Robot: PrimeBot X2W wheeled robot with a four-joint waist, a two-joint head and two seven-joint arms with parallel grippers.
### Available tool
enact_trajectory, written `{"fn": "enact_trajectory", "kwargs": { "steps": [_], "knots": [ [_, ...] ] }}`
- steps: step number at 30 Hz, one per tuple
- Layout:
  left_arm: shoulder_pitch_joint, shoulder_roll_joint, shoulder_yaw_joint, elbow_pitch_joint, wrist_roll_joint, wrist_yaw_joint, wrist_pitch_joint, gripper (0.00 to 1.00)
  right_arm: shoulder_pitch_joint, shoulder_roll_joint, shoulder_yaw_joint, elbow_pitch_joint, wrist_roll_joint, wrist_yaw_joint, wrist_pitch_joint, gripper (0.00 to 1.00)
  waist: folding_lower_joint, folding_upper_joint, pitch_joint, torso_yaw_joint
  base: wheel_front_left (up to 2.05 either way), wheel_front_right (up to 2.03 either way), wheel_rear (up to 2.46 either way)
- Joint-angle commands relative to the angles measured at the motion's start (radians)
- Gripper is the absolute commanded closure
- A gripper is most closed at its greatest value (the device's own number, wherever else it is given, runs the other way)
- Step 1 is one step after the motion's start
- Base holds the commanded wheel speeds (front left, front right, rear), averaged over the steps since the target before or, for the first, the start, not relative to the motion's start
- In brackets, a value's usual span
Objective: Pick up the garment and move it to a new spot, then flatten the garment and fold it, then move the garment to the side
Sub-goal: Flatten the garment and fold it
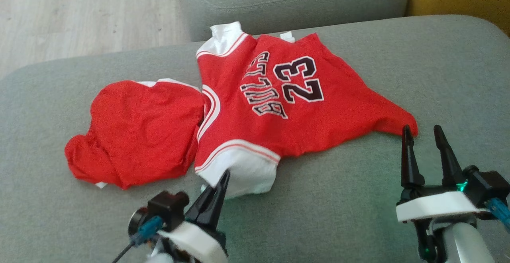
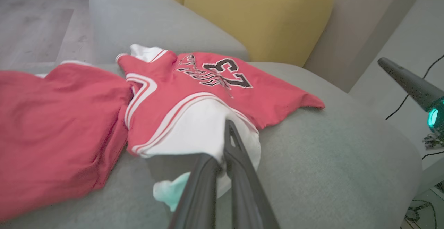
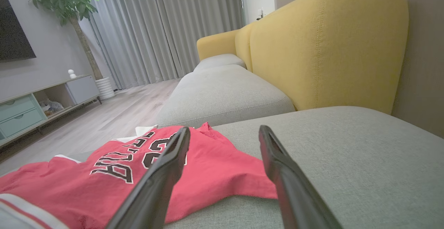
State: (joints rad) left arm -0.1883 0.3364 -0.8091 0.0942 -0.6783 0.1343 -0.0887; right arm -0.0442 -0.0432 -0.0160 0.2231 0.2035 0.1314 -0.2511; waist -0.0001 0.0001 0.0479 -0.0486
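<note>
Two red fabric garments: one red jersey with white sleeves and a black 23 (image 1: 279, 107), and one plain red crumpled piece (image 1: 135, 131). Two black two-fingered tools: one left tool (image 1: 225, 175), one right tool (image 1: 422, 131). Two grey upholstered sofa cushions, near (image 1: 358, 199) and far (image 1: 287, 0). One leafy potted tree (image 3: 69, 0).

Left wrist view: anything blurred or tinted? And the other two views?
Left wrist view: the left gripper and the red cloth at the edge look soft, a greenish cast low on the jersey; head view: even, soft light, a green lamp glowing on the right gripper; right wrist view: near fingers blurred, curtains behind sharp.
</note>
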Motion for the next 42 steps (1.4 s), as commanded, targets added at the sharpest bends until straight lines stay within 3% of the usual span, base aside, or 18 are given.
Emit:
{"fn": "enact_trajectory", "kwargs": {
  "steps": [1, 7, 16, 31, 42],
  "knots": [
    [-0.023, 0.024, 0.038, -0.04, -0.009, 0.01, 0.001, 1.0, -0.016, -0.007, 0.02, -0.027, -0.006, -0.001, -0.011, 0.0, 0.0001, -0.0001, -0.002, 0.008, 0.0, 0.0, 0.0],
    [0.017, 0.054, 0.025, -0.063, -0.031, 0.034, 0.069, 1.0, -0.015, -0.007, 0.009, -0.018, -0.019, -0.001, -0.011, 0.0, 0.0001, -0.0001, -0.008, 0.031, 0.0, 0.0, 0.0],
    [-0.014, -0.003, 0.048, -0.052, -0.02, 0.058, -0.007, 1.0, -0.041, -0.007, -0.039, 0.054, -0.057, -0.001, -0.011, 0.0, 0.0001, -0.0001, 0.013, 0.051, 0.0, 0.0, 0.0],
    [-0.103, -0.039, 0.064, -0.059, 0.036, 0.046, -0.113, 1.0, -0.28, -0.007, -0.243, 0.447, -0.155, -0.001, 0.098, 0.0, 0.0001, -0.0001, 0.077, 0.087, 0.0, 0.0, 0.0],
    [-0.112, -0.052, 0.078, -0.07, 0.049, 0.05, -0.144, 1.0, -0.4, -0.007, -0.333, 0.704, -0.254, -0.001, 0.051, 0.0, 0.0001, -0.0001, 0.08, 0.091, 0.0, 0.0, 0.0]
  ]
}}
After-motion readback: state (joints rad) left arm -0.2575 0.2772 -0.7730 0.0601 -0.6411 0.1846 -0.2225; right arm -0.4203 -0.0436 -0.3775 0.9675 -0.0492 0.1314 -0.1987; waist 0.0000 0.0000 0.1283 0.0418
